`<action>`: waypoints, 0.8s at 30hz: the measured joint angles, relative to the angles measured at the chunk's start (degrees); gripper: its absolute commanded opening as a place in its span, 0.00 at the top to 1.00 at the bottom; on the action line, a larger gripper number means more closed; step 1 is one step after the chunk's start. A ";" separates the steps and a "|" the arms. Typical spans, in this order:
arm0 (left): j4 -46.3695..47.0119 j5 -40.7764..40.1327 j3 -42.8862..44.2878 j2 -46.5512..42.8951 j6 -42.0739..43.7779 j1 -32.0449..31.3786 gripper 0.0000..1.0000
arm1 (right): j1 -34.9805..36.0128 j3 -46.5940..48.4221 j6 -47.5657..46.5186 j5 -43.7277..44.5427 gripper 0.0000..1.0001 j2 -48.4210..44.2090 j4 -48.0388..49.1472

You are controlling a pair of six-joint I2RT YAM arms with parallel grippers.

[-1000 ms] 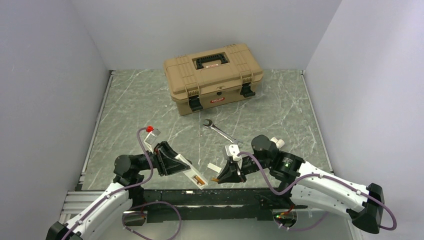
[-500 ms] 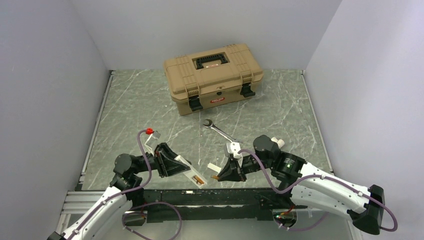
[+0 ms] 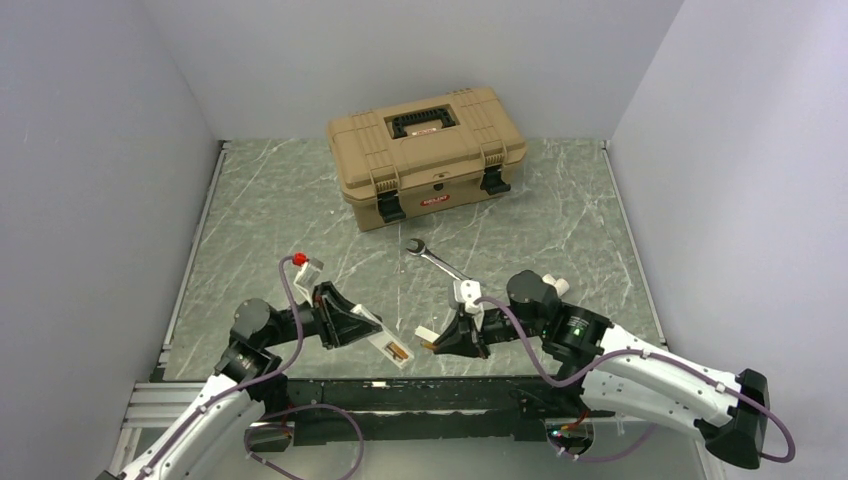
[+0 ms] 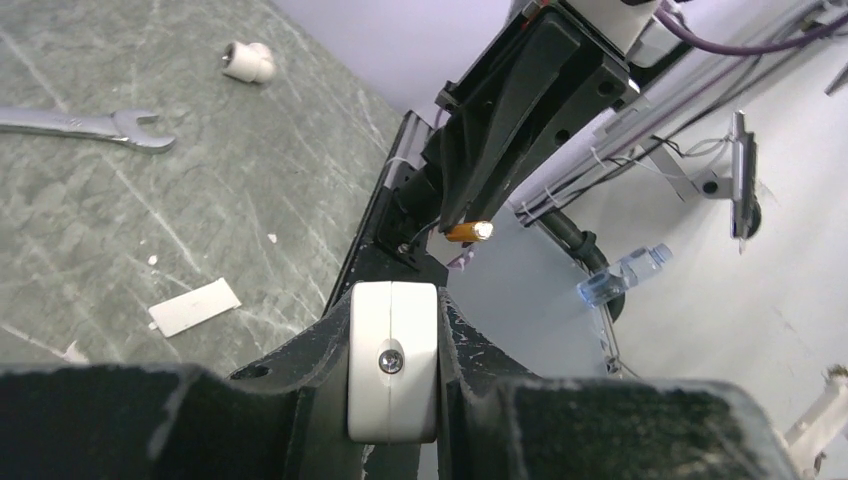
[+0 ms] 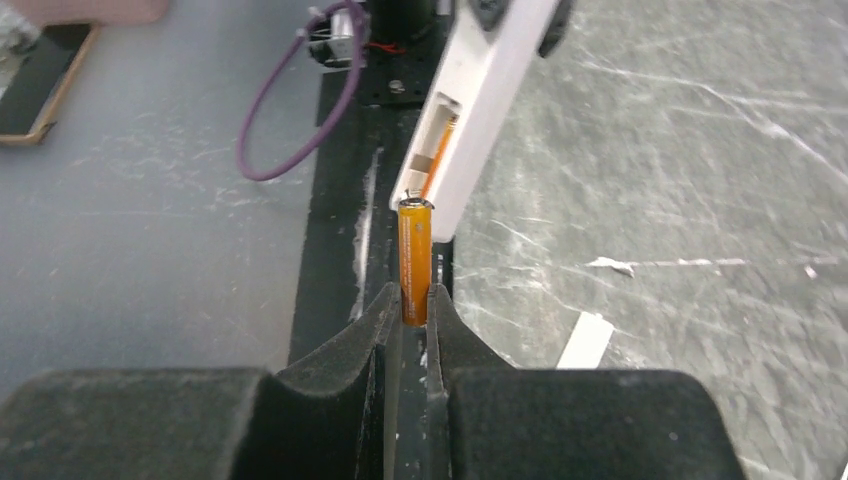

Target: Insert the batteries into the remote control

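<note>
My left gripper (image 3: 368, 325) is shut on the remote control (image 3: 387, 346), a slim white bar held over the table's near edge. Its screwed end (image 4: 392, 375) sits tight between the jaws. The remote control (image 5: 478, 110) shows an open recess with orange inside (image 5: 437, 155). My right gripper (image 3: 440, 343) is shut on an orange battery (image 5: 414, 262) that sticks out past the fingertips (image 5: 414, 300). The battery's silver tip (image 4: 468, 231) is still a short gap away from the remote's lower end.
A flat white cover plate (image 3: 427, 333) lies on the table between the grippers. A steel wrench (image 3: 437, 260) lies farther back, a tan toolbox (image 3: 425, 155) stands shut at the rear, and a small white cylinder (image 3: 556, 286) sits by the right arm.
Both grippers have shifted slightly away from the near edge. The battery tip and the remote's end have come closer together. Neither grip has changed.
</note>
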 measured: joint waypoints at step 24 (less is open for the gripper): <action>-32.76 -13.84 10.27 -3.41 7.67 0.02 1.00 | -2.40 12.17 19.65 41.31 0.86 41.99 -5.27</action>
